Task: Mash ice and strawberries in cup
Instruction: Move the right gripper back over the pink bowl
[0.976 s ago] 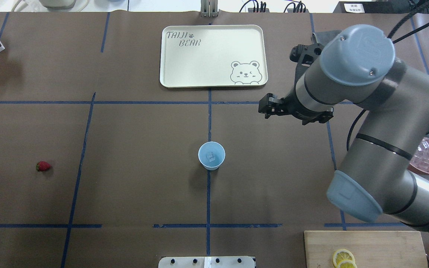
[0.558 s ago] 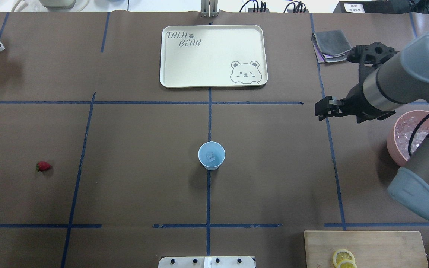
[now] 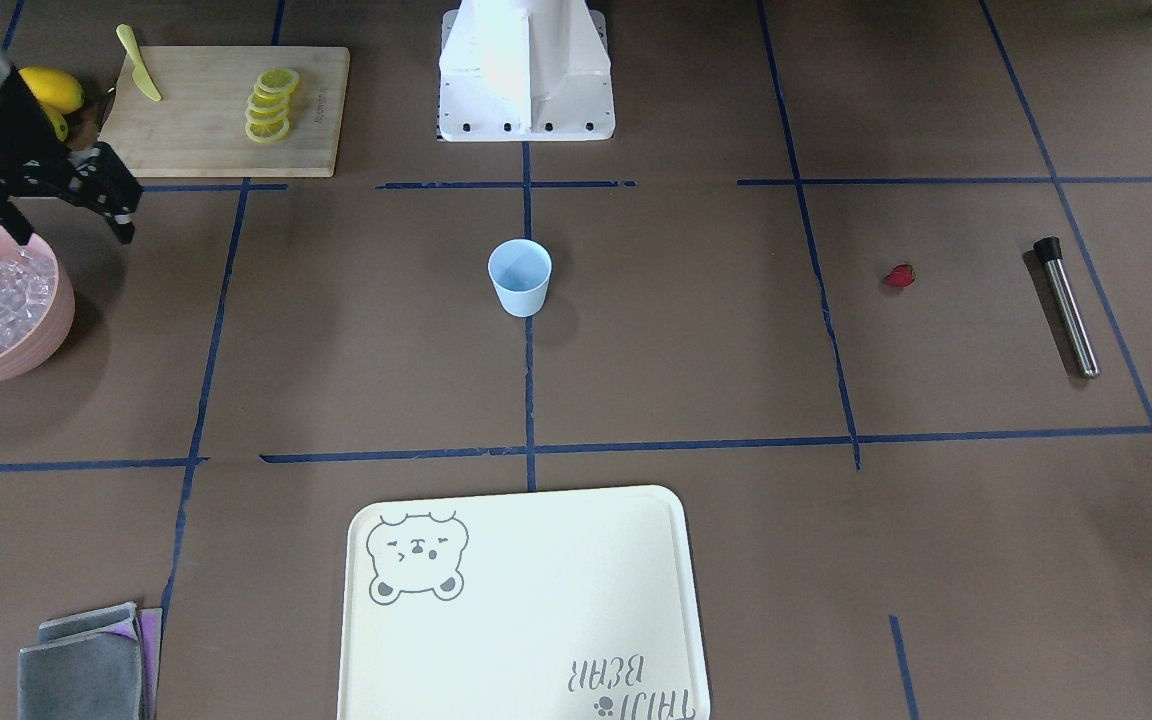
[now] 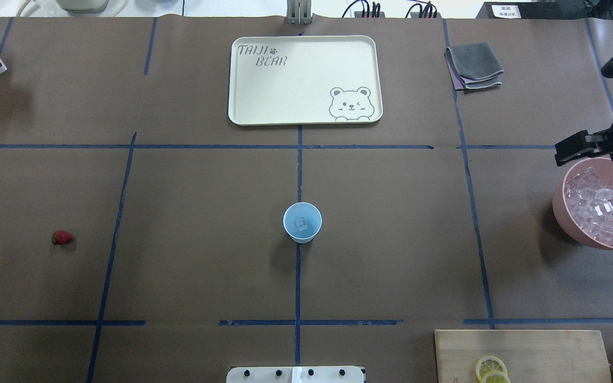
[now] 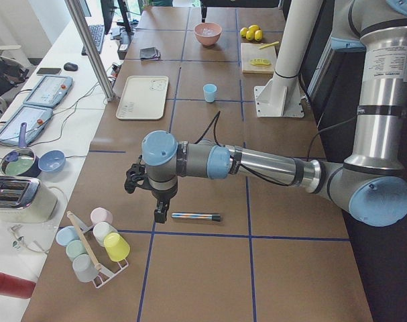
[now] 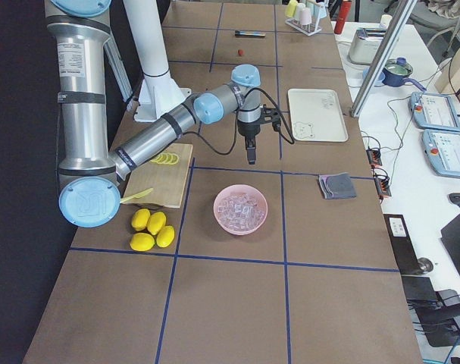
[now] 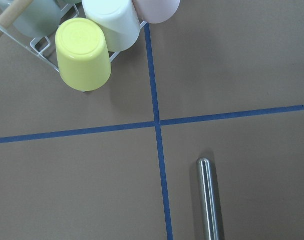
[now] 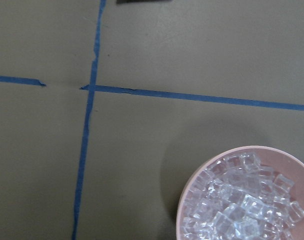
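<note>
The pale blue cup stands upright at mid-table with one ice cube in its bottom. The strawberry lies on the paper far to the cup's left. Far to the cup's right sits the pink bowl, heaped with ice.

The right gripper hangs out on that right side too, above the table and just off the bowl's rim, not over the heap. We see nothing in it, and its jaws stand wide open. The left gripper hovers far to the cup's left, over one end of the steel muddler. It is empty, but only the side view shows it, so we cannot tell whether it is open or closed.

We judge the step in hand to be fetching more ice for the cup. To do it well, we centre over a loose cube on top of the heap. We come straight down clear of the rim and close gently, since wet ice slips. We then carry the cube over the cup and let go low above its mouth, so the light cup does not tip.
</note>
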Motion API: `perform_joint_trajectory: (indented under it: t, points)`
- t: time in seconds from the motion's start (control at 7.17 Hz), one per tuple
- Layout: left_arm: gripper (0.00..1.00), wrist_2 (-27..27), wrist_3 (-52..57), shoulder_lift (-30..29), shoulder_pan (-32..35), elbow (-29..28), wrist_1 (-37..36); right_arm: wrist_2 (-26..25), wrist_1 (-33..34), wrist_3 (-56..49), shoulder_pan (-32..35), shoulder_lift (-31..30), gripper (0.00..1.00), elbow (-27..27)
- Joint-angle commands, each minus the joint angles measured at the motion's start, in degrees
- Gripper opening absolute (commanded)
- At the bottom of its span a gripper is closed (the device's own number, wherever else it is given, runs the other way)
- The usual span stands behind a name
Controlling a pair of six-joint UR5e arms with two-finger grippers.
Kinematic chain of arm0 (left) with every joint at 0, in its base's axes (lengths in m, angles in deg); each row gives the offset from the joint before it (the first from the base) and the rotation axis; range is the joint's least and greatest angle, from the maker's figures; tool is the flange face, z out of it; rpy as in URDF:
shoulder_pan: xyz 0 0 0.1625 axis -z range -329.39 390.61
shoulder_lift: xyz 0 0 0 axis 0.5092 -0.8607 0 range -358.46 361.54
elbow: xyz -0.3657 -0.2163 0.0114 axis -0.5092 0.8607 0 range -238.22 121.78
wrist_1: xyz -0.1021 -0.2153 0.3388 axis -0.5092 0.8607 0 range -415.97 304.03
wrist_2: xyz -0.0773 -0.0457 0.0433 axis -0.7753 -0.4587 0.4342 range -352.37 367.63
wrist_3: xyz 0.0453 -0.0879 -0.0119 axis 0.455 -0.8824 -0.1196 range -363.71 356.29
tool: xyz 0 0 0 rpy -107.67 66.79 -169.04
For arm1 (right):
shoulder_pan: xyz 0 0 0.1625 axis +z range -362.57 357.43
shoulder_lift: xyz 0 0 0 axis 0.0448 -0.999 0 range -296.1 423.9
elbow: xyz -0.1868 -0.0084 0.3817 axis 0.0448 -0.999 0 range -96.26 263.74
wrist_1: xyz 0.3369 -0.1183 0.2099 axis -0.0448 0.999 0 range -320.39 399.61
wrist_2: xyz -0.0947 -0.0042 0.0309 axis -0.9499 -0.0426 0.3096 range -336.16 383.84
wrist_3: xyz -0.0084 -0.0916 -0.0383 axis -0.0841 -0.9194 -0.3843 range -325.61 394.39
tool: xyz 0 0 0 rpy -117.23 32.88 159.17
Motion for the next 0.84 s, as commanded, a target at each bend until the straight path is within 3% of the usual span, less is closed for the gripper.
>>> perform_joint_trajectory:
  t: [0.0, 0.14, 0.28, 0.7]
  points:
    - [1.0, 0.0, -0.1, 0.0, 0.0, 0.3, -0.1, 0.1, -7.5, -1.5, 1.2, -3.7, 0.99, -3.4]
    - [1.0, 0.1, -0.4, 0.0, 0.0, 0.3, -0.1, 0.3, -18.2, -1.4, 2.3, -6.8, 0.99, -7.7]
    - [1.0, 0.1, -0.5, 0.0, 0.0, 0.3, 0.0, 0.8, -22.9, -1.2, 2.7, -7.8, 0.99, -10.9]
    - [1.0, 0.1, -0.5, 0.0, 0.0, 0.4, 0.0, 1.6, -23.1, -1.2, 3.4, -7.1, 0.98, -17.0]
